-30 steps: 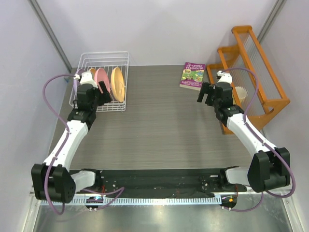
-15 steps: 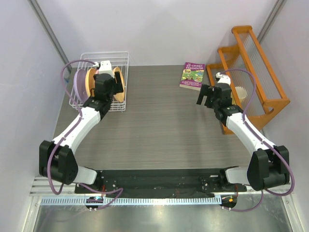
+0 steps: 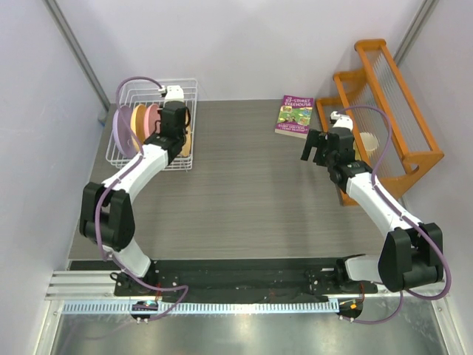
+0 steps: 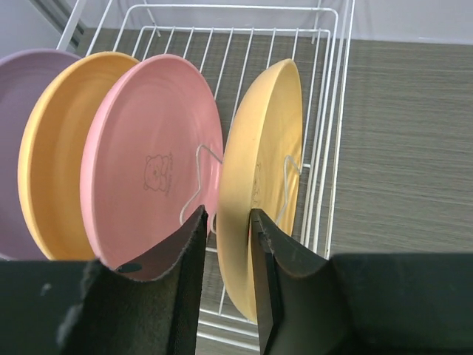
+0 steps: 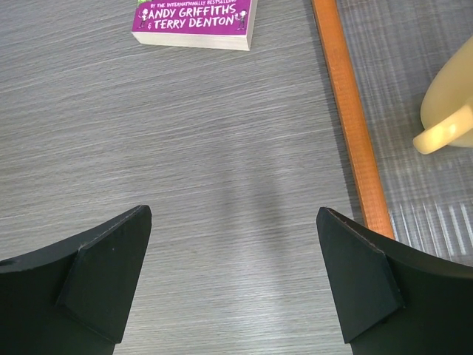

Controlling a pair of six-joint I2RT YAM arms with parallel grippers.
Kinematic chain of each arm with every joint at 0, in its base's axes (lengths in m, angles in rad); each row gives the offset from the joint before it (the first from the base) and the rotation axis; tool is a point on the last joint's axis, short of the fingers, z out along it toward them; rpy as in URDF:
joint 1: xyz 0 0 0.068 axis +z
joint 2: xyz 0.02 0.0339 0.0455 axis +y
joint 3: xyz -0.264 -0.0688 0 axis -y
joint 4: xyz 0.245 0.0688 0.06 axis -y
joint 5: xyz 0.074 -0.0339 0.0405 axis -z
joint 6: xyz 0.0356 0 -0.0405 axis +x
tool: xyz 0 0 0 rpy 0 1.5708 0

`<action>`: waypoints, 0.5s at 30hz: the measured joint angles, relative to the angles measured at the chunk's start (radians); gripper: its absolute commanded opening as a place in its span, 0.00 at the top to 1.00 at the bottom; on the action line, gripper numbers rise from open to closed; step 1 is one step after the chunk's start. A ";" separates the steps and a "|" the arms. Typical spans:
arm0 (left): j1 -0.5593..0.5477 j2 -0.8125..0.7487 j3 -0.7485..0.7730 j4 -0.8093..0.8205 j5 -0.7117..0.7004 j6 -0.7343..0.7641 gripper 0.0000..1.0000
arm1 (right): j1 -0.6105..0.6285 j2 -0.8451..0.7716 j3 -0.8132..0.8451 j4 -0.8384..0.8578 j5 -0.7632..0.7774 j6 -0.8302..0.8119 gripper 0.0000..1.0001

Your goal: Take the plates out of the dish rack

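The white wire dish rack (image 3: 185,83) stands at the table's far left and holds all the plates upright. In the left wrist view, from left to right, they are lilac (image 4: 22,148), orange-yellow (image 4: 59,148), pink (image 4: 148,148) and a second orange-yellow plate (image 4: 266,148), inside the rack (image 4: 222,9). My left gripper (image 4: 228,222) straddles the near rim of that second orange-yellow plate with its jaws narrow. The right finger lies against the rim and a thin gap shows on the left side. From above it (image 3: 181,132) sits over the rack's right side. My right gripper (image 5: 234,214) is wide open and empty above bare table (image 3: 314,144).
A purple book (image 3: 295,115) lies at the far middle, also in the right wrist view (image 5: 196,18). An orange wooden shelf rack (image 3: 392,103) stands along the right edge with a pale yellow cup (image 5: 451,103) on it. Grey walls enclose the table.
My left arm has swung right and forward along the rack, from beside the lilac plate to over the rightmost orange-yellow plate. The right arm has hardly moved.
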 measured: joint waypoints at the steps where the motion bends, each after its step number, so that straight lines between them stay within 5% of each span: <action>1: -0.003 0.010 0.006 0.000 -0.008 0.004 0.71 | 0.000 0.000 0.000 -0.001 0.000 0.000 0.00; 7: -0.019 0.062 0.015 -0.006 -0.068 0.030 0.83 | 0.000 0.001 0.000 -0.012 0.000 0.000 0.00; 8: -0.020 0.066 0.015 -0.005 -0.077 0.033 1.00 | 0.000 0.003 0.000 -0.012 0.000 0.000 0.00; 15: -0.031 0.080 0.029 -0.014 -0.150 0.064 1.00 | 0.000 0.013 0.000 -0.021 0.004 -0.001 0.00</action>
